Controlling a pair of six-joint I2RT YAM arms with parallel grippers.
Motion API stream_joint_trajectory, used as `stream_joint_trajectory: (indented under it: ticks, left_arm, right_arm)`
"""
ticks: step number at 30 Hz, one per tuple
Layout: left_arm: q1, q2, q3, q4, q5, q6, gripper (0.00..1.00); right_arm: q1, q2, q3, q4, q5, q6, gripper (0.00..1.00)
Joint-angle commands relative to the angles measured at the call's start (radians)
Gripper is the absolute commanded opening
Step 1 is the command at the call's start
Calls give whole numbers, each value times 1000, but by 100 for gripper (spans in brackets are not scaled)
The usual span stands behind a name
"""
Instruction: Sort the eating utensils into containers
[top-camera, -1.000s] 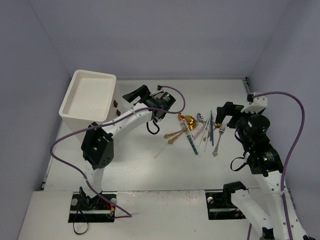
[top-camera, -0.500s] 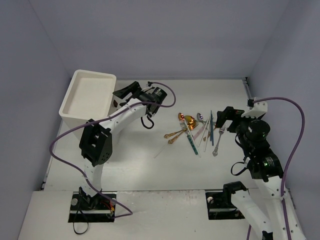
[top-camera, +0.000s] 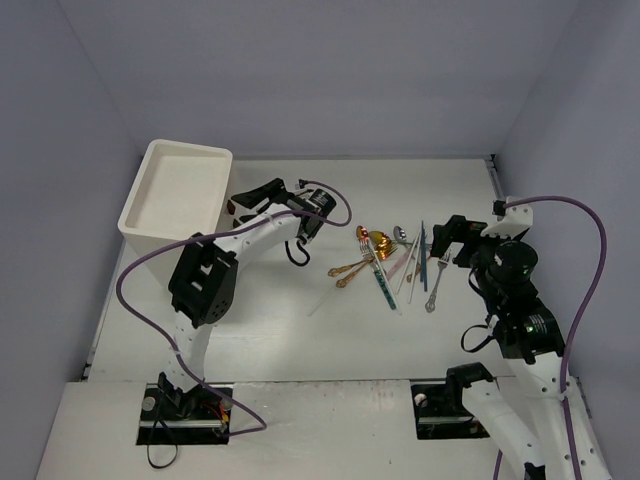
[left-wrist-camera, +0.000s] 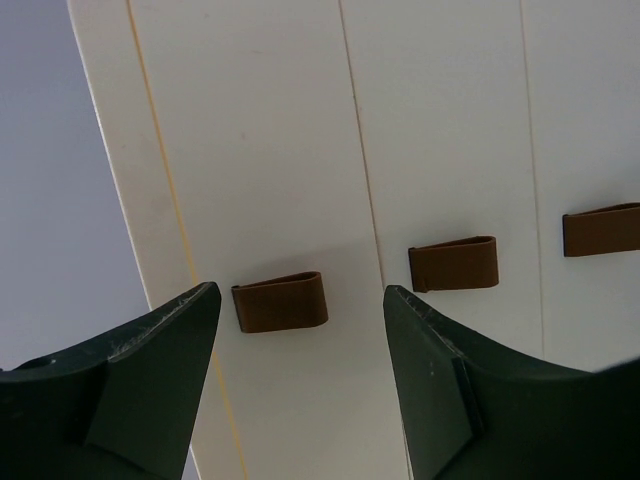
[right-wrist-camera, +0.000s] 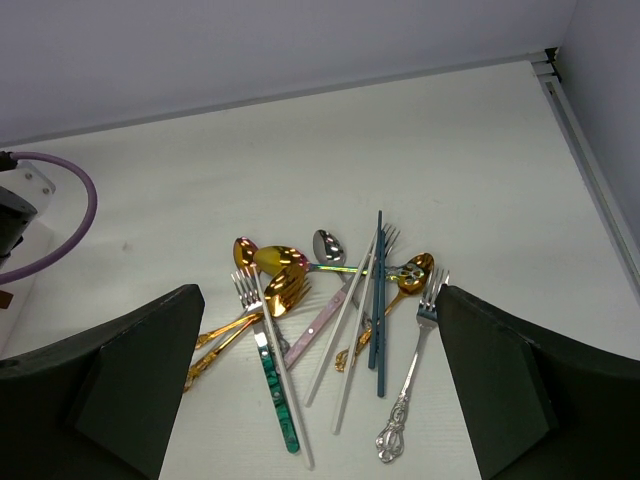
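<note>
White tabletop (top-camera: 260, 320). Our left gripper (left-wrist-camera: 297, 300), jaws apart; small brown knob (left-wrist-camera: 280, 302) of white plastic drawer (left-wrist-camera: 270, 180) straight ahead between them. Right gripper (right-wrist-camera: 318, 290) gaping.

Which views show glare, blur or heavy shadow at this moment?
Top external: even, soft light, faint shadows, the cutlery pile small but crisp. Left wrist: sharp on the brown knob, the left end effector's fingers dark. Right wrist: sharp, with glare on the gold spoon.

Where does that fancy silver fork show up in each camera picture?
Top external: silver fork, right of centre, lying almost upright in the picture.
Left wrist: not in it.
Right wrist: silver fork, lower right of centre.
Shared landmark: the dark blue chopstick to its left.
</note>
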Motion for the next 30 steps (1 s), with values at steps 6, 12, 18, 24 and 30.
stream_joint_trajectory:
  ticks: [6, 12, 18, 24, 30]
  left_arm:
    - [19, -18, 17, -1, -83, 13, 52]
    - [21, -12, 11, -1, -102, 20, 46]
    - [23, -7, 16, 0, -118, 25, 35]
    - [18, -12, 15, -4, -117, 25, 17]
    - [-6, -23, 13, -5, -101, 23, 0]
  right_arm:
    - [5, -6, -10, 52, 30, 8, 100]
    - [5, -11, -13, 52, 33, 9, 100]
    - [5, -11, -13, 52, 35, 8, 100]
    - [5, -11, -15, 51, 40, 7, 100]
    - [4, -6, -15, 51, 44, 9, 100]
